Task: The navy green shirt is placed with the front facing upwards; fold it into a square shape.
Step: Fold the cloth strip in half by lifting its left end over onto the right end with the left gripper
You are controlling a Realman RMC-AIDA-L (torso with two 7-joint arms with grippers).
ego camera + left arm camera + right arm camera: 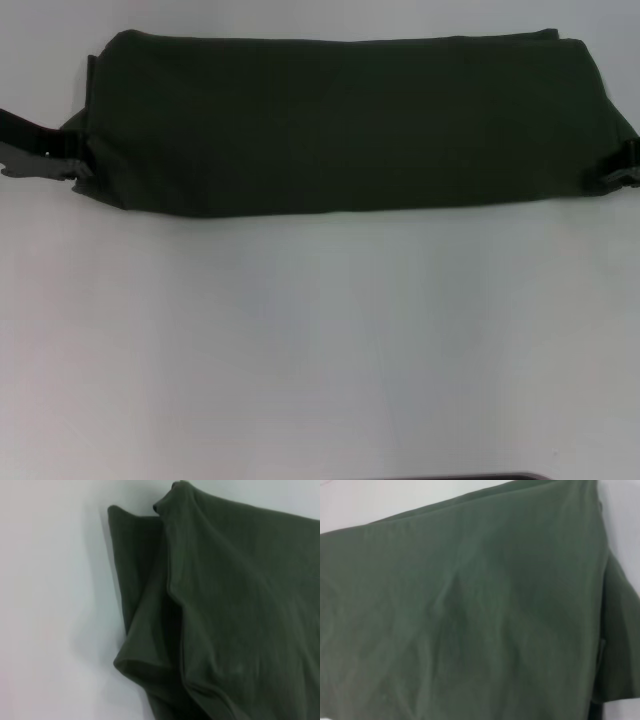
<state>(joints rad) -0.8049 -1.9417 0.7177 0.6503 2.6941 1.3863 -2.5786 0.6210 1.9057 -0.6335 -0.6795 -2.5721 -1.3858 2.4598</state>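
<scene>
Folding looks partway done — bare tabotop in front is wrong word, so plainly: the near half of the white tabletop (320,350) carries nothing, and the navy green shirt (340,125) lies across the far half as a long plain-green band, print hidden.

Left end effector (62,165) sits at the band's left end, right end effector (622,172) at its right end, both touching or just beside the cloth edge. Can't tell how far either is open, or whether it has fabric pinched (wrist views show only cloth, no fingers).

My read: next is pulling the whole band a little toward the front.
- Left end is messy — stacked layers, one lip curling up in the left wrist view. Pull all layers, not just the top one.
- Move low so the band stays flat.
- Right end looks flatter, should be easier.
</scene>
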